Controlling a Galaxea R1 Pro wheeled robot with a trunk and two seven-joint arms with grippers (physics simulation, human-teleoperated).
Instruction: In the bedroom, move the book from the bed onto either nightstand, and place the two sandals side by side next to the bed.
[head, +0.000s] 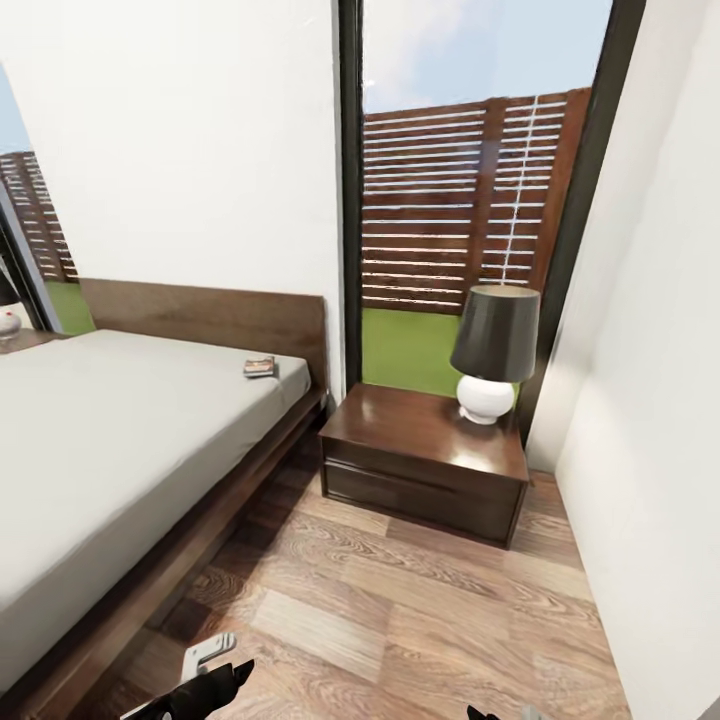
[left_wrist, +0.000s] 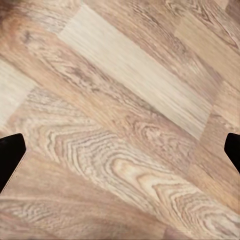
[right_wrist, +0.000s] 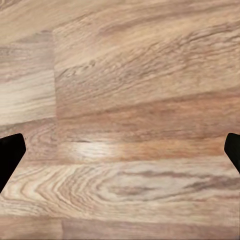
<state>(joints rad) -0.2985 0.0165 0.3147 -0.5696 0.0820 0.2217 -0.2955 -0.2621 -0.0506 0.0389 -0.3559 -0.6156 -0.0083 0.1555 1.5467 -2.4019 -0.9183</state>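
Fingers: left gripper (left_wrist: 120, 150), two dark tips spread wide, nothing between; right gripper (right_wrist: 120, 150), likewise spread and empty. Both hang over one wood-plank floor (head: 420, 610), grained, bare, with open room ahead of the tips. One bed (head: 100, 450), dark wooden frame, flat pale grey mattress, beyond the left fingers. One book (head: 260, 367), thin, lying near the mattress's far corner by the headboard. One nightstand (head: 425, 462), boxy, glossy dark brown, just beside the bed. One lamp (head: 493, 352), dark shade, round white base, on its top.

Both pincers, left pincer (left_wrist: 120, 150) and right pincer (right_wrist: 120, 150), hang low, apparently spread wide and empty.
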